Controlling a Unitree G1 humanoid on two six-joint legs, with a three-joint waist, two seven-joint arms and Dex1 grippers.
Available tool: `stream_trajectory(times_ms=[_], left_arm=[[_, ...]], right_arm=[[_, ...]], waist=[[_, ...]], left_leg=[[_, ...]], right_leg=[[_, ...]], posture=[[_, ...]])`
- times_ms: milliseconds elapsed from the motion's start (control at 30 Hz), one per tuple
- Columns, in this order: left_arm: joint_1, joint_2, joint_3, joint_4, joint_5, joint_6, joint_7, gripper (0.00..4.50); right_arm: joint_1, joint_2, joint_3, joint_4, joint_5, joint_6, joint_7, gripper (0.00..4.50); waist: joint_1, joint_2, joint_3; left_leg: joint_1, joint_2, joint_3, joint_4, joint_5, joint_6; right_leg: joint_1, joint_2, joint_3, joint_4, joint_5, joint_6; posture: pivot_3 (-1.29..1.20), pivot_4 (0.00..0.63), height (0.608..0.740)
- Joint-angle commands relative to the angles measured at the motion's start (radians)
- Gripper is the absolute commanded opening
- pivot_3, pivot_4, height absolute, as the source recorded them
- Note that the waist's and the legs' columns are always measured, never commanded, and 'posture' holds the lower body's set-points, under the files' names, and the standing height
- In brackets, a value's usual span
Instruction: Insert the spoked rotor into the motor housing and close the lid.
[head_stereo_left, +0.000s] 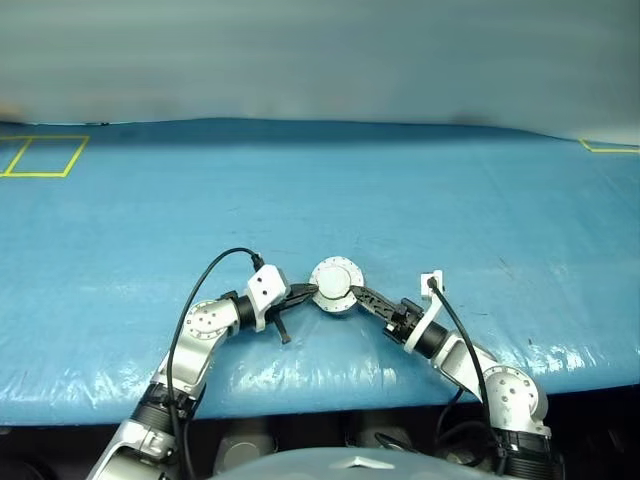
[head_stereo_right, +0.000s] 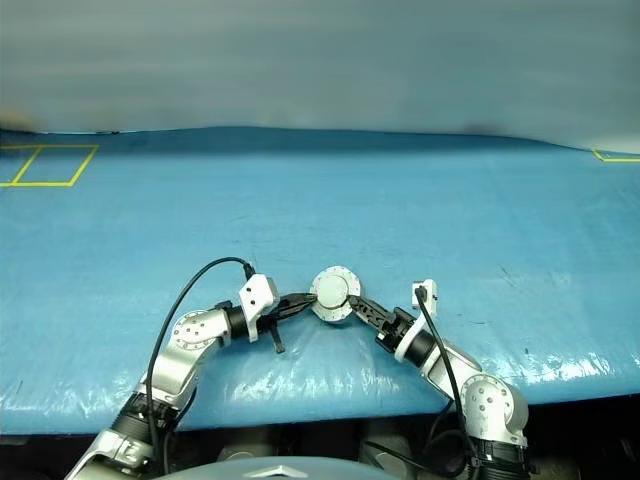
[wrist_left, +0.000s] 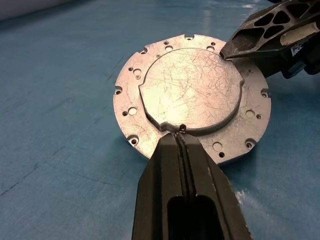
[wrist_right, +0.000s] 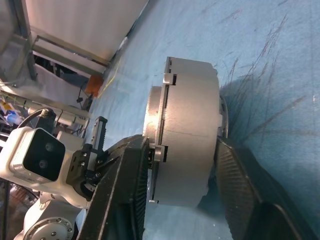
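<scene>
On the blue table (head_stereo_left: 420, 180), near my edge, the motor housing (wrist_right: 192, 150) lies with its lid (wrist_left: 192, 97) already down. My right gripper (wrist_right: 182, 175) straddles the closed case, clamping top and underside together. My left gripper (wrist_left: 182, 137), fingers pressed together, pushes on the lid's rim to steady it.

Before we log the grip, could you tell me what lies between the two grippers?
The closed round grey metal motor housing, lid up, lies between left gripper and right gripper; the right's fingers straddle its wall in the right wrist view.
</scene>
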Motion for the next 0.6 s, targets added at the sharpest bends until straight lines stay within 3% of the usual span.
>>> stream_trajectory(times_ms=[33, 367, 467, 600], left_arm=[[0.004, -0.008, -0.031, -0.006, 0.016, 0.007, -0.001, 0.00], [0.014, -0.018, 0.000, -0.059, -0.035, 0.017, -0.011, 0.00], [0.040, -0.020, 0.067, -0.188, -0.289, 0.161, -0.117, 0.00], [0.044, 0.041, 0.108, -0.260, -0.368, 0.274, -0.146, 0.00]], right_arm=[[-0.014, 0.044, 0.016, -0.007, 0.076, 0.027, -0.001, 1.17], [-0.020, 0.084, 0.038, 0.020, 0.023, 0.015, -0.080, 1.17], [-0.028, 0.075, 0.043, 0.039, 0.027, 0.068, -0.126, 1.17], [-0.031, 0.103, 0.008, 0.052, 0.079, 0.072, -0.134, 1.17]], waist=[[-0.002, 0.000, 0.000], [-0.008, 0.001, 0.001], [-0.016, 0.001, 0.002], [-0.018, 0.001, 0.002]], left_leg=[[-0.001, 0.000, 0.000, 0.000, 0.000, 0.000], [0.000, 0.000, 0.000, -0.001, 0.000, 0.000], [-0.002, 0.001, 0.001, -0.001, 0.000, 0.000], [-0.003, 0.001, 0.000, -0.002, 0.000, 0.000]], right_leg=[[0.000, 0.000, 0.000, 0.000, 0.001, -0.001], [0.000, 0.000, 0.000, 0.000, 0.000, 0.000], [0.000, 0.000, 0.001, 0.001, 0.000, 0.000], [-0.001, 0.000, 0.000, 0.001, 0.001, -0.005]], posture=[[0.00, 0.150, 0.740], [0.00, 0.150, 0.740], [0.00, 0.150, 0.740], [0.00, 0.150, 0.740]])
